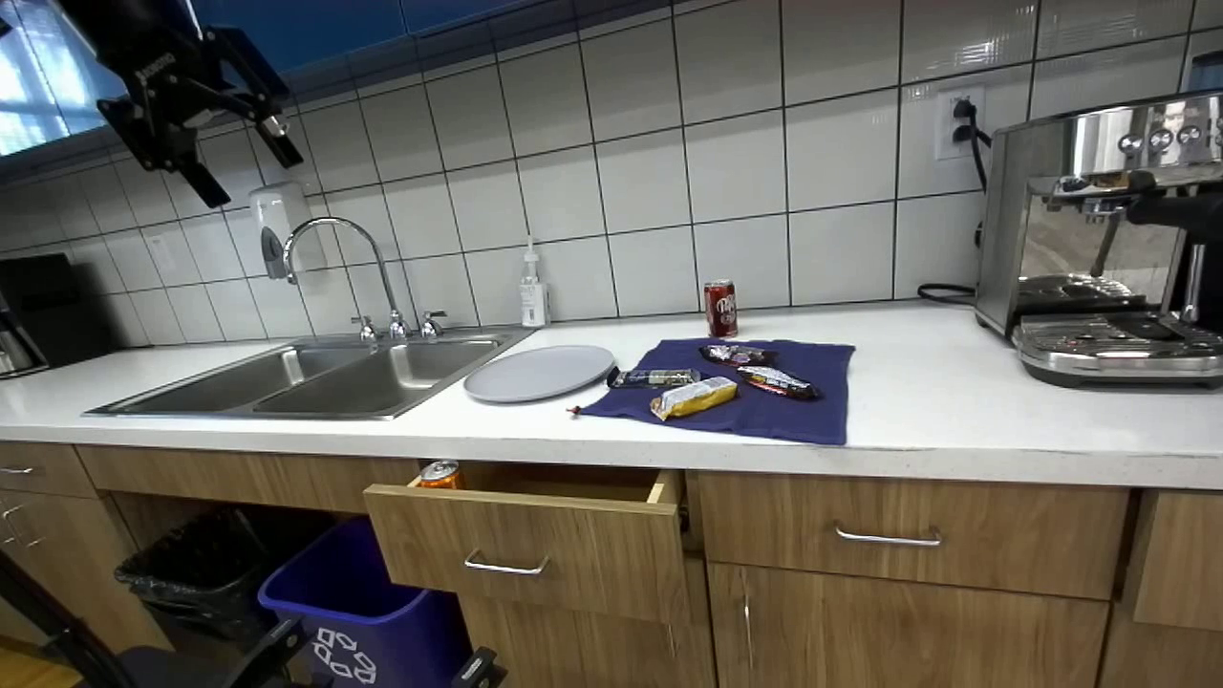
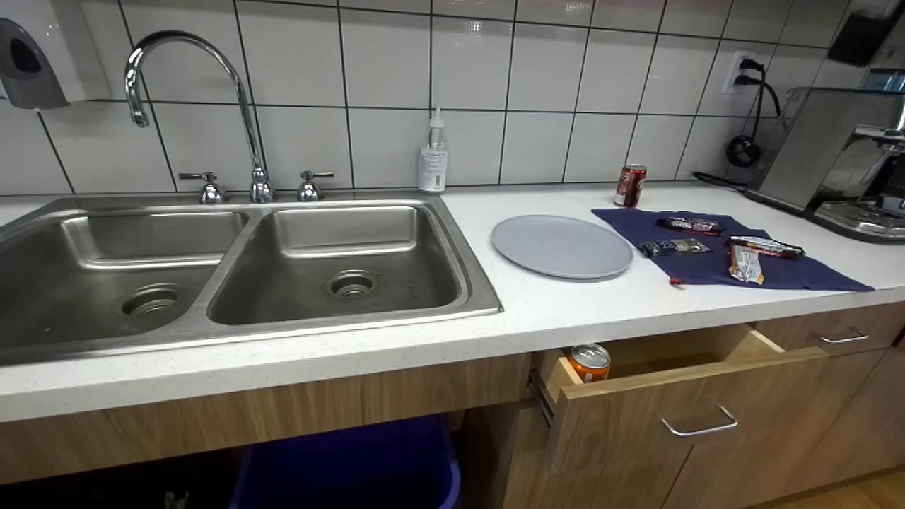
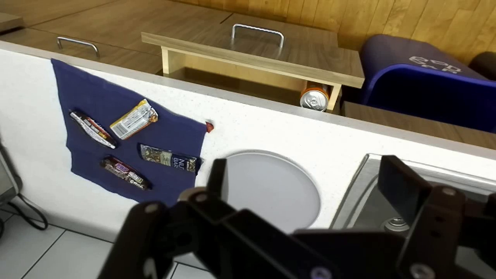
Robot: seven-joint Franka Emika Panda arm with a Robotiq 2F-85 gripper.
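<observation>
One round, flat, pale-grey plate [image 2: 563, 247] lies on the white bench [image 1: 917, 382], between a stainless-steel double-basin sink [image 2: 475, 283] and a spread navy-blue cloth [image 3: 89, 93]. High above the bench and well apart from it hangs the black two-fingered end effector [image 1: 253, 178], its fingers standing wide; in the wrist view the plate shows in the gap between them. On the cloth, nearest the plate, lies a slim nut bar [image 3: 169, 158] in a clear and dark-blue wrapper. Beyond it from the plate come a yellow-and-white wrapped bar [image 3: 133, 119], toward the bench's front edge, and a dark-brown wrapped bar [image 3: 124, 172], toward the wall of white tiles [image 1: 736, 172]; farthest from the plate on the cloth is a black, white and red wrapped bar [image 3: 93, 129]. Behind the plate, on the cloth's side, a dark-red aluminium can [image 1: 721, 309] stands upright near the tiles, and on the sink's side a clear plastic pump bottle [image 2: 433, 161] with a white label. Below and in front of the plate, a wooden drawer [image 1: 573, 535] is pulled out, with an upright orange aluminium can [image 2: 590, 363] at its sink-side end.
</observation>
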